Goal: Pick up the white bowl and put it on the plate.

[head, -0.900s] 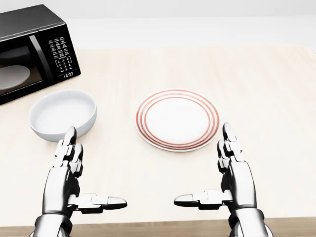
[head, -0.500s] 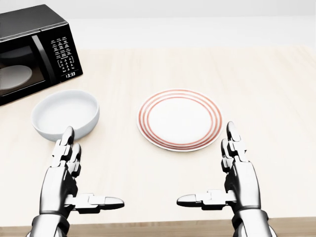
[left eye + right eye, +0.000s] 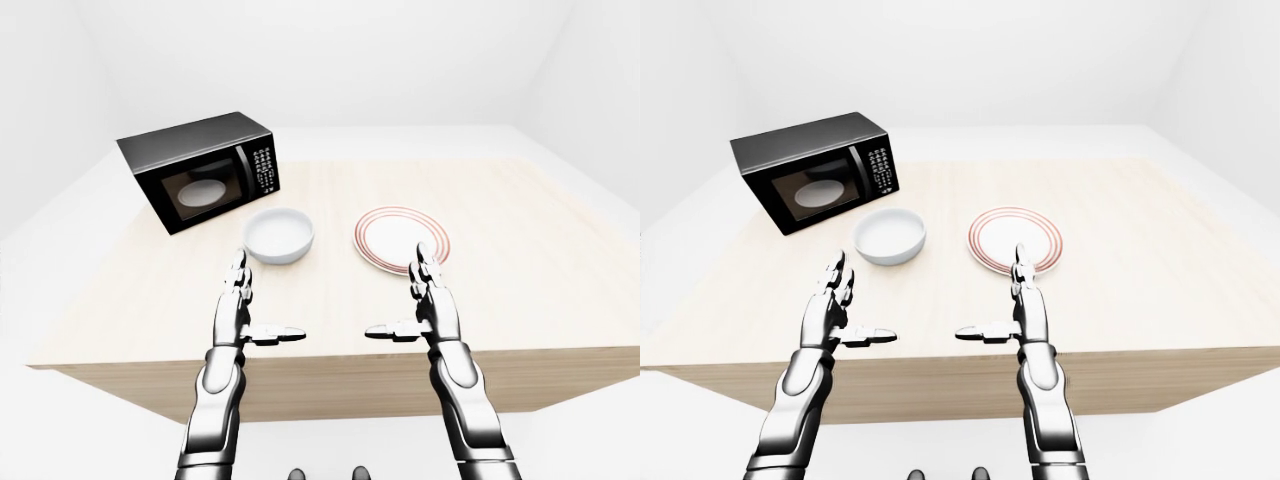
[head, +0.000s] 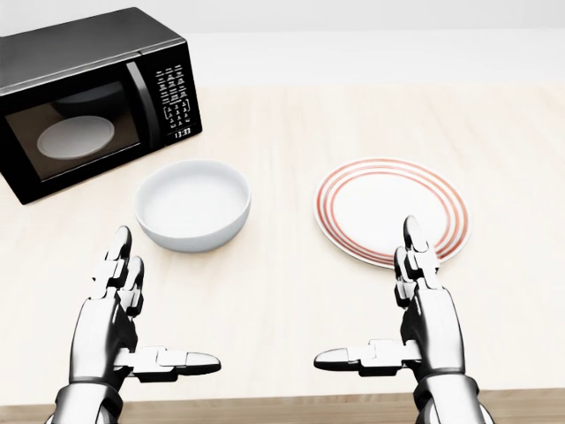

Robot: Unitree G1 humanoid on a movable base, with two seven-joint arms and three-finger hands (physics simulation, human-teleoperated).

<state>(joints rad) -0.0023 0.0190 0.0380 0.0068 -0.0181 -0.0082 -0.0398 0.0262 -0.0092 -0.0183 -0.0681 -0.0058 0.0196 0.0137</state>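
Fingers on both hands are spread wide, holding nothing: left hand and right hand are both hovering palm-in over the near edge of the table, thumbs pointing toward each other, other fingers pointing toward the far side. Neither is touching anything.

White bowl is sitting upright on the table, left of centre in the head view, just beyond the left hand's fingertips but w/ a clear gap between. It's looking empty. Plate, white w/ red rings, is lying flat to the right of the bowl, apart from it, bare wood between. Right hand's fingertips are overlapping the plate's near rim in the head view; probably hovering above it, not resting, but can't tell for sure.

Microwave is standing at far left, behind the bowl, door shut, a pale round thing showing through the glass.

Progress, as I'm judging it: nothing done yet. Bowl isn't grasped, isn't lifted, plate is bare. Hands are looking like they're only lining up w/ the table. Left to do: reach fwd to the bowl (left hand is nearer), close around its rim or wall, lift, carry right, set it down centred on the plate, let go.
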